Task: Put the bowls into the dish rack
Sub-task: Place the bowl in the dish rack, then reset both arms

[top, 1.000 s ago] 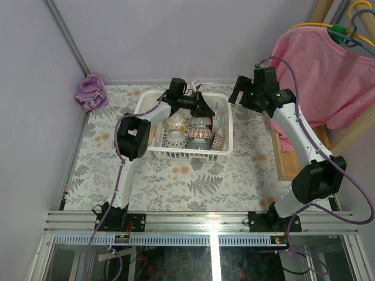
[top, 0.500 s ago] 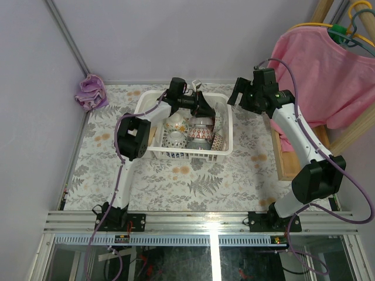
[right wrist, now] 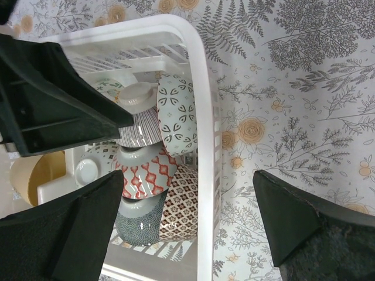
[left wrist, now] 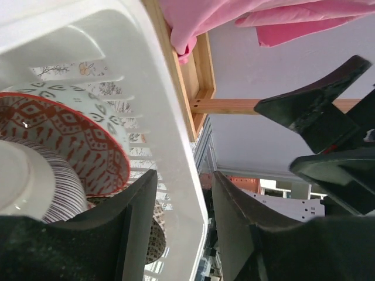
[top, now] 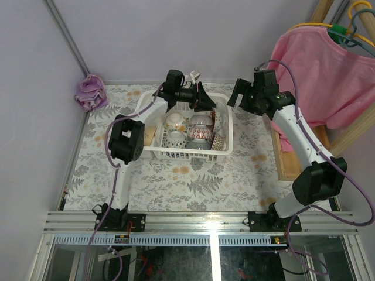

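The white dish rack [top: 225, 143] stands mid-table with several patterned bowls packed on edge inside: a flowered one [top: 176, 122], a red-diamond one [right wrist: 146, 172], a brown lattice one [right wrist: 190, 202] and a blue scale one [right wrist: 137, 219]. My left gripper [top: 204, 99] is open at the rack's far right part; in the left wrist view it [left wrist: 184, 175] is above the bowls, inside the white wall [left wrist: 170, 111]. My right gripper [top: 237, 93] is open and empty, above the rack's right wall [right wrist: 205, 175].
A yellow object [top: 151, 133] lies in the rack's left side compartment. A pink garment [top: 328, 70] hangs at the right over a wooden frame [top: 287, 158]. A purple cloth [top: 91, 92] lies at the back left corner by the wall.
My left gripper has moved up a little at the rack's far part, and its elbow has swung left. The right arm has hardly moved.
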{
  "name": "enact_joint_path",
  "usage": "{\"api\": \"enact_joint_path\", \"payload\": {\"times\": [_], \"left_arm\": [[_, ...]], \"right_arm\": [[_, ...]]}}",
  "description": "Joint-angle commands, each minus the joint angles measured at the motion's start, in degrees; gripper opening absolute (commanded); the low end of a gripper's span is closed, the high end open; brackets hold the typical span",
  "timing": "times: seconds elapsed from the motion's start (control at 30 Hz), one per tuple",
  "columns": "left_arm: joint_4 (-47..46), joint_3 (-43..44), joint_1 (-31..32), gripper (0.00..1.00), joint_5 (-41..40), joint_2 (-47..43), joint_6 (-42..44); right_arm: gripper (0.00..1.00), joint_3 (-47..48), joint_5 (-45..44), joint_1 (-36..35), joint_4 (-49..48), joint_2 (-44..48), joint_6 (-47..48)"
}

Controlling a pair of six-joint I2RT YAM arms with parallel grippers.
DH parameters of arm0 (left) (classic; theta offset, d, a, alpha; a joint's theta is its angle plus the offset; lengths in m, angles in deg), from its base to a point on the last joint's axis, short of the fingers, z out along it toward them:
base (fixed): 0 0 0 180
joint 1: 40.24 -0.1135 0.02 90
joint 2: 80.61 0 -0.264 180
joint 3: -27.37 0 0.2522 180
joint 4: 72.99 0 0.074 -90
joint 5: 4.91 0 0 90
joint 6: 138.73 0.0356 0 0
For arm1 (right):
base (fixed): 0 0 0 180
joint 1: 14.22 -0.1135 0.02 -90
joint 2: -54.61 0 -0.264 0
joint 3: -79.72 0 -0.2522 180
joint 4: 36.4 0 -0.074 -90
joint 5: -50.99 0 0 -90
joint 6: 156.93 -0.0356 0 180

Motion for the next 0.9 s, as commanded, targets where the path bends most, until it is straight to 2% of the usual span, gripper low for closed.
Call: {"api": "enact_joint_path", "payload": {"times": [0.0,0.07,0.13,0.17,0.2,0.23,0.47,0.6,0.73,0.87], "left_arm": [[6.64,2.53,0.01,0.44,-3.57,-5.07,6.80],[10.37,3.36,0.16,0.46,-5.43,-6.51,9.37],[14.20,3.96,0.08,0.54,-7.47,-8.30,11.60],[15.41,3.96,0.08,0.68,-8.43,-9.39,12.50],[16.66,4.03,0.07,0.89,-9.00,-10.31,13.42],[18.13,3.94,0.08,1.00,-9.81,-11.69,14.24],[27.26,1.34,0.14,1.00,-15.57,-20.23,18.87],[33.20,-2.67,0.24,1.00,-24.18,-27.66,19.95],[35.59,-10.41,0.23,1.00,-33.75,-37.04,19.25],[37.14,-16.69,0.41,0.99,-42.53,-46.28,18.40]], "right_arm": [[1.00,-0.74,0.46,-0.49,0.24,4.30,0.37],[0.99,-0.96,0.30,-0.51,0.57,5.25,0.47],[1.00,-1.22,0.00,-0.49,0.97,6.29,0.66],[0.99,-1.42,-0.18,-0.49,1.16,6.87,0.69],[1.00,-1.78,-0.36,-0.49,1.50,7.52,0.89],[1.00,-2.04,-0.39,-0.49,1.80,8.19,1.10],[0.99,-3.98,-1.79,-0.48,3.69,13.88,1.53],[1.00,-5.87,-2.67,-0.49,4.00,18.04,2.85],[0.99,-12.47,-2.91,-0.49,-1.57,25.92,5.64],[0.99,-15.50,-7.31,-0.49,-1.36,30.62,8.93]]}}
